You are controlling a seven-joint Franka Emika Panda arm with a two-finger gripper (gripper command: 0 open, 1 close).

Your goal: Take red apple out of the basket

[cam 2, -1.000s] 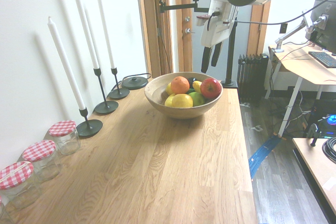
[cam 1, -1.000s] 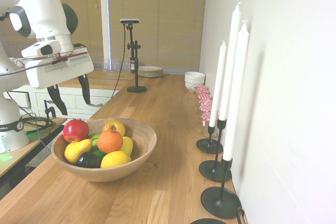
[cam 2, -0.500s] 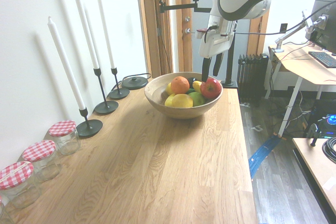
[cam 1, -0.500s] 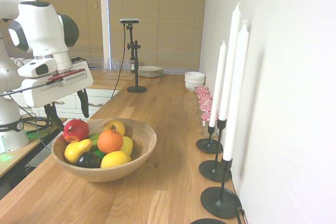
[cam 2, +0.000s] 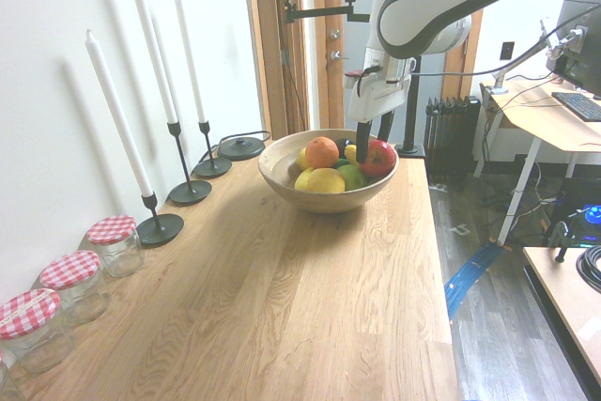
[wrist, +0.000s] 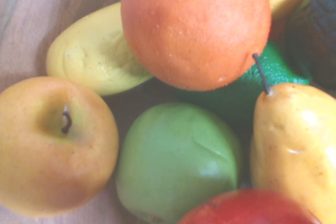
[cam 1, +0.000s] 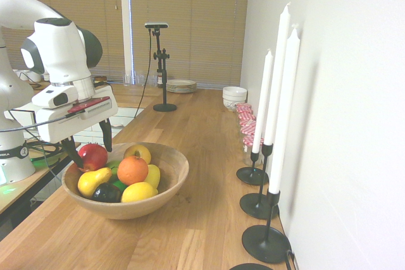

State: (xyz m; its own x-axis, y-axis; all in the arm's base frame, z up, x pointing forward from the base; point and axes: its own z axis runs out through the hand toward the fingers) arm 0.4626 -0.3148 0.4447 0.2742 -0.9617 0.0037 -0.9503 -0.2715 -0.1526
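Observation:
The red apple lies at the left rim of the wooden basket, on top of the other fruit. My gripper has come down over it and is open, with one dark finger on each side of the apple. The second exterior view shows the same: the red apple at the right of the basket, and the gripper straddling it. Whether the fingers touch the apple cannot be told. In the wrist view the red apple shows only as a sliver.
An orange, a yellow pear, a lemon, a yellow-red apple and green fruit share the basket. Three black candlesticks with tall white candles stand along the right wall, with red-lidded jars and white bowls behind.
The arm has come down from well above the basket. Its open fingers now reach to either side of the red apple. The fruit has not moved.

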